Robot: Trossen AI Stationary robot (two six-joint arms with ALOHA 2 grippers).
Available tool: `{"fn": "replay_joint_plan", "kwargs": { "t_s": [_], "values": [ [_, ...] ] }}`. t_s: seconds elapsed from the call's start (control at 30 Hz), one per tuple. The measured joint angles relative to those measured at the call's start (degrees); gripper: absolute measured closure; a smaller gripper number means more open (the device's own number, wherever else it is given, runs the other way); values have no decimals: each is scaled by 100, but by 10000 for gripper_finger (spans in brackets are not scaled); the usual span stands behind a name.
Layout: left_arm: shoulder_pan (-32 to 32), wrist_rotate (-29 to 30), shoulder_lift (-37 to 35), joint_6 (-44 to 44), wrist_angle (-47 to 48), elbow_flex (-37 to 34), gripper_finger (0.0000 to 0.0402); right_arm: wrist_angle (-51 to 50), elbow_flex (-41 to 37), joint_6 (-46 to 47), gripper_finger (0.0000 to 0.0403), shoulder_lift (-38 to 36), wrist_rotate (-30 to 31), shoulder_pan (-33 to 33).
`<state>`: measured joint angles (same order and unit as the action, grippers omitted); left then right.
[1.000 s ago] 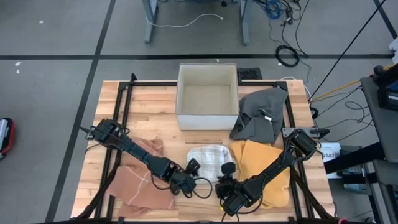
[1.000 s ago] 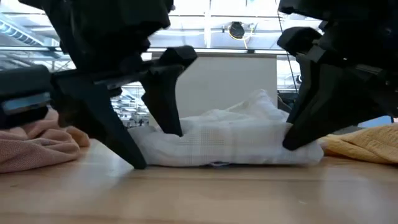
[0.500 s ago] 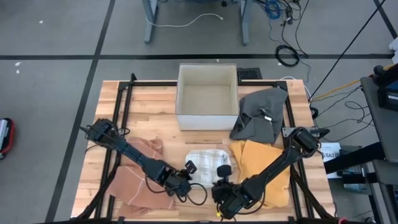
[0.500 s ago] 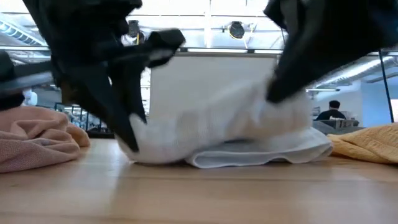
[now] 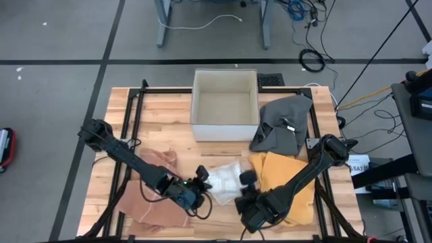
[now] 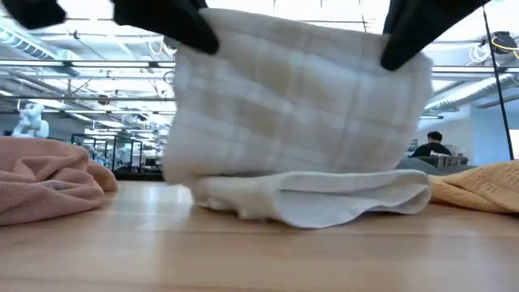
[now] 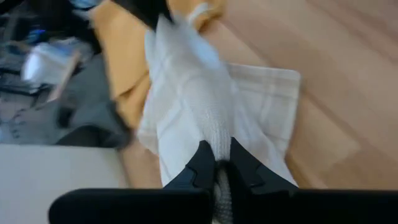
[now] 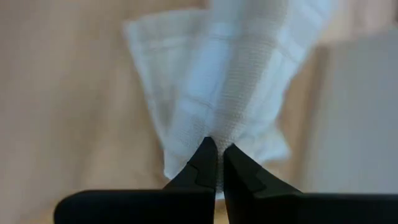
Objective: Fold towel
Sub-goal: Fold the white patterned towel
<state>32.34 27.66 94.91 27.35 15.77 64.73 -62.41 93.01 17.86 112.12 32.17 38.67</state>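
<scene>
"What was on the wooden table [image 5: 169,115]?"

"At the back sat a big white box [image 5: 225,105]. Next to it was a grey cloth [image 5: 283,125]. A yellow cloth [image 5: 287,177] lay on the right side and a pink cloth [image 5: 145,196] on the left."

"And the white towel [image 5: 225,179]?"

"It was at the front, between the pink cloth and the yellow one. Its top part hung up in the air like a little tent. Its bottom part lay bunched on the wood."

"Who held it up?"

"Both arms did. The left gripper [image 5: 200,177] pinched one top corner, its fingers [image 7: 202,163] squeezed tight on the cloth. The right gripper [image 5: 247,179] pinched the other corner, its fingers [image 8: 205,158] clamped on the cloth as well."

"Anything far off?"

"A person [image 6: 430,146] showed small in the room behind."
</scene>
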Motion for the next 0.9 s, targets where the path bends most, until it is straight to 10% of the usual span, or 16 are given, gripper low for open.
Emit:
{"fn": "replay_joint_plan", "kwargs": {
  "t_s": [0.5, 0.9],
  "values": [
    [-320, 33, 0, -332, -79, 0, 390, -862, 207, -78, 377, -17, 198, -513],
    [-343, 22, 0, -470, -81, 0, 390, 427, 67, -248, 191, -17, -433, -499]
  ]
}}
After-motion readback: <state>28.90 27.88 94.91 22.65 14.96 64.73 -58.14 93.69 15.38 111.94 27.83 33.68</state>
